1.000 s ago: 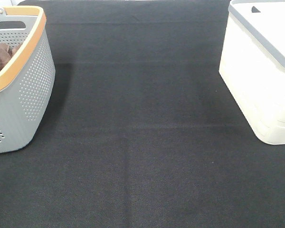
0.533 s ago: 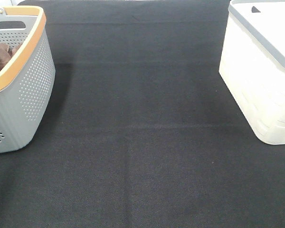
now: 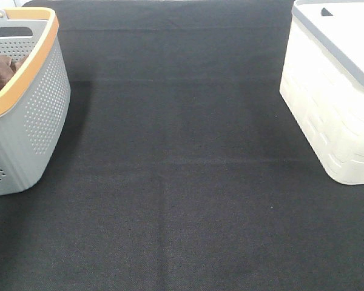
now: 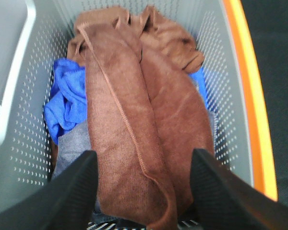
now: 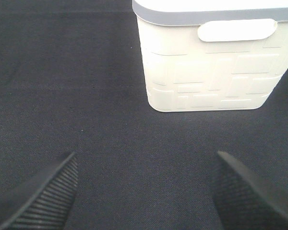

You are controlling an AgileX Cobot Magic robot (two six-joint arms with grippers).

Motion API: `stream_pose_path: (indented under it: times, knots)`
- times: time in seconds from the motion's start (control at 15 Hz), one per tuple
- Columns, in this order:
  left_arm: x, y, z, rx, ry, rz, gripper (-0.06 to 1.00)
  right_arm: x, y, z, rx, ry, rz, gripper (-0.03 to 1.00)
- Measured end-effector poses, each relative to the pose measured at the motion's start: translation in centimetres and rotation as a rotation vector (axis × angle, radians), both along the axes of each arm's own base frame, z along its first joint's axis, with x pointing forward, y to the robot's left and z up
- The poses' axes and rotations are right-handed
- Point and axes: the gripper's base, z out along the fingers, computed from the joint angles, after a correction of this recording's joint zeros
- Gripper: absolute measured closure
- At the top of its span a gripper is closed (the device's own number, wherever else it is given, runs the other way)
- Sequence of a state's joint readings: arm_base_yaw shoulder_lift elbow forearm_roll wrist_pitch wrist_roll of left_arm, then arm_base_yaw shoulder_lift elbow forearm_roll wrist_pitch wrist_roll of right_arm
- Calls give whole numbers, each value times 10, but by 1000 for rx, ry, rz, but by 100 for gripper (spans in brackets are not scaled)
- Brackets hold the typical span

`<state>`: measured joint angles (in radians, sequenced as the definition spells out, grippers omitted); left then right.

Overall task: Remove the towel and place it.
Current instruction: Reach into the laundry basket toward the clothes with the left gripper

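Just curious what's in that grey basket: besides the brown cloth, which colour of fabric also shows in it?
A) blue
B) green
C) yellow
A: the left wrist view shows a bright blue cloth bunched beside the brown towel inside the grey basket.

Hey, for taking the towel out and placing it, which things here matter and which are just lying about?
Job: brown towel; grey basket holding it; left gripper, open above it.
Lying about: blue cloth; grey cloth; white basket, possibly the drop spot; right gripper.
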<state>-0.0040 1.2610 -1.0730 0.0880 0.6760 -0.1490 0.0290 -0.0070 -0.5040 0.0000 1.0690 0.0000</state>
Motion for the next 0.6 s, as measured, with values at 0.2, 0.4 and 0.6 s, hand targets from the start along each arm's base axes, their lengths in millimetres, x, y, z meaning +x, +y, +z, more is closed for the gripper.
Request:
stream_pose_path:
  times: [0.2, 0.4, 0.6]
  knots:
    - [38, 0, -2, 2, 93, 8, 39, 0, 0, 0, 0, 0, 0, 24]
    - [83, 1, -12, 7, 182, 15, 39, 0, 0, 0, 0, 0, 0, 24]
    - [125, 13, -28, 36, 234, 41, 39, 0, 0, 0, 0, 0, 0, 24]
